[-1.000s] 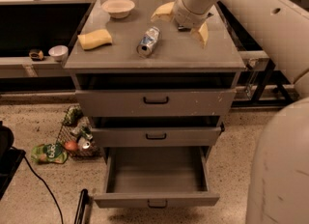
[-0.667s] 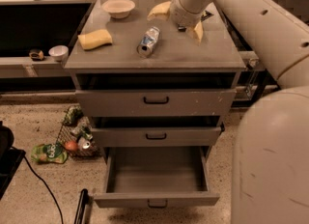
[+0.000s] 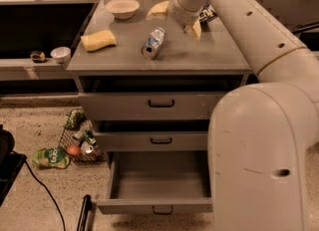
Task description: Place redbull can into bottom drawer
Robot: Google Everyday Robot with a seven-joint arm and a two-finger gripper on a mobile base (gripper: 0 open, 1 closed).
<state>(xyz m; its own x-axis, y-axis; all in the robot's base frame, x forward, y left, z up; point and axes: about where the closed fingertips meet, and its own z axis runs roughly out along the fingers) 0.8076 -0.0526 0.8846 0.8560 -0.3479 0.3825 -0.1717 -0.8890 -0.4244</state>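
Redbull can lies on its side, round end camera-ward; gripper just behind, fingers spread, empty, arm reaching from right.

- Gripper hovers over the rear of the cabinet top, fingers spread apart.
- Redbull can lies on its side just beside it, untouched.
- Bottom drawer stands open, well below it.

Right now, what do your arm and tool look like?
The arm is bulky, rounded and off-white, with small dark holes along its links. The tool, above the cabinet top beside the redbull can, has two pale yellow fingers.
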